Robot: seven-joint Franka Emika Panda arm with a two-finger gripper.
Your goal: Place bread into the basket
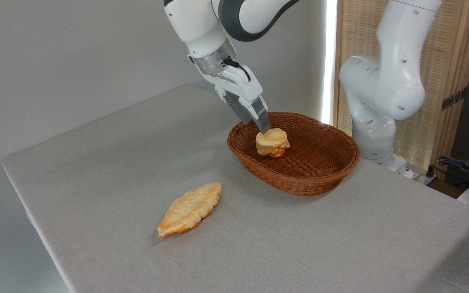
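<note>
The bread (pixel 273 143), a small chunky golden-tan bun with a pale flat top, rests on the floor of the reddish-brown woven basket (pixel 324 179), in its left half. My gripper (pixel 255 125) hangs tilted over the basket's left rim. Its nearer fingertip (pixel 264 128) just touches the bun's upper left edge, while the other finger sits darker and further left. The fingers stand apart and do not enclose the bun. The gripper is open and holds nothing.
A longer, flat leaf-shaped golden pastry (pixel 190 208) lies on the grey tablecloth in front and to the left of the basket. The arm's white base (pixel 381 101) stands behind the basket at the right. Cables (pixel 462 167) lie at the far right edge.
</note>
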